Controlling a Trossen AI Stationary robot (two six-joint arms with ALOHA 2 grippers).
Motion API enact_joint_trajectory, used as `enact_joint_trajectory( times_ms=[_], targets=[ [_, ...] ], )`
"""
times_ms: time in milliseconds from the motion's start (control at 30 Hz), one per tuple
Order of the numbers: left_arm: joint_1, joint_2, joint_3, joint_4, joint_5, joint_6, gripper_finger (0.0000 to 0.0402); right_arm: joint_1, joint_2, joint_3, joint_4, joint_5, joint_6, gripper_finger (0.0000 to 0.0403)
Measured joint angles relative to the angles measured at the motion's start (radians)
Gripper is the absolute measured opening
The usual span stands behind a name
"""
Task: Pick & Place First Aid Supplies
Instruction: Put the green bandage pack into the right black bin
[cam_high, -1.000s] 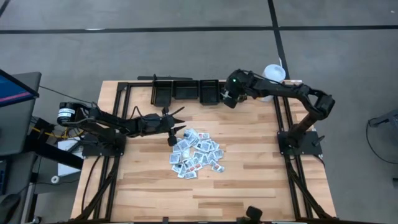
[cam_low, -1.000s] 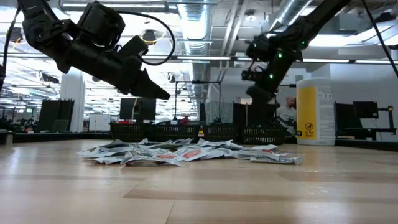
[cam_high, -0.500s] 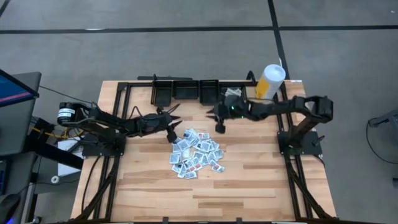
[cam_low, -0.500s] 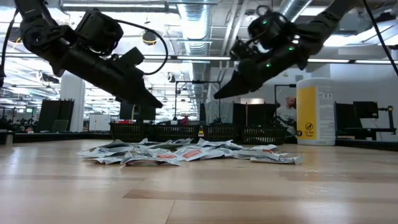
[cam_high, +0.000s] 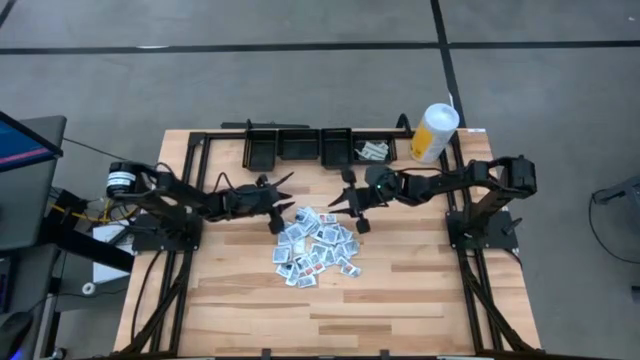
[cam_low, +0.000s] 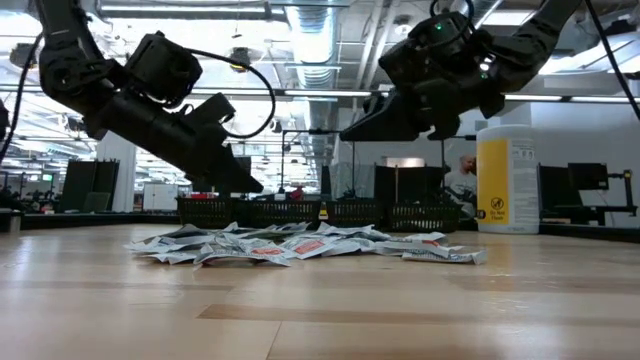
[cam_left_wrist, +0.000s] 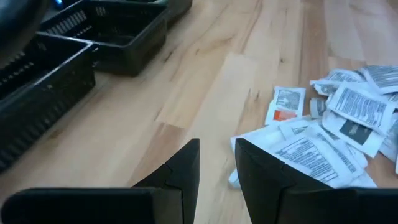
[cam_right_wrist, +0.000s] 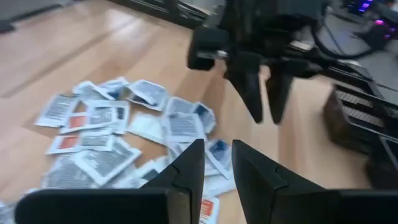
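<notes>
So from where I'm sitting the table (cam_high: 400, 290) is a big pale wood slab with black rails down both sides, and along the far edge there's a row of black bins (cam_high: 300, 147); the one nearest the canister has a couple of packets in it already. The left arm comes in from the left side and stretches toward the middle, the right arm reaches in from the right, and the two tips end up close together over the far edge of the pile. Next down in size, the canister (cam_high: 434, 132), white and yellow, stands upright at the far right corner, just beside the last bin. The packets (cam_high: 317, 247) are the main thing: a loose heap of small flat white ones with grey-blue print, some with red, lying on the wood around the table's middle, overlapping each other. Left gripper (cam_high: 281, 203) hangs above the far-left fringe of the heap, fingers a little apart with nothing between them; its wrist view shows bare wood in the gap and a packet just past the tips. Right gripper (cam_high: 352, 207) hovers over the far-right side of the heap, fingers also slightly parted and empty, not touching any packet.
</notes>
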Motion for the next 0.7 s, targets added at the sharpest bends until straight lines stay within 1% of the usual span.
enact_joint_trajectory(
  times_ms=[200, 367, 433, 600, 700],
  targets=[
    [0.000, 0.102, 0.005, 0.176, 0.126, 0.000, 0.0104, 0.058, 0.000, 0.000, 0.034, -0.013, -0.002, 0.0076],
    [-0.002, 0.142, 0.037, 0.192, 0.288, 0.000, 0.0104, 0.096, 0.000, 0.007, 0.074, 0.013, -0.002, 0.0076],
    [-0.010, 0.149, 0.042, 0.191, 0.325, 0.002, 0.0104, 0.096, 0.000, 0.018, 0.074, 0.013, 0.001, 0.0076],
    [-0.036, 0.149, 0.043, 0.183, 0.323, 0.042, 0.0122, 0.094, 0.000, 0.030, 0.066, 0.016, 0.027, 0.0076],
    [-0.034, 0.149, 0.043, 0.183, 0.270, 0.043, 0.0140, 0.084, 0.000, 0.030, 0.050, 0.016, 0.046, 0.0076]
  ],
)
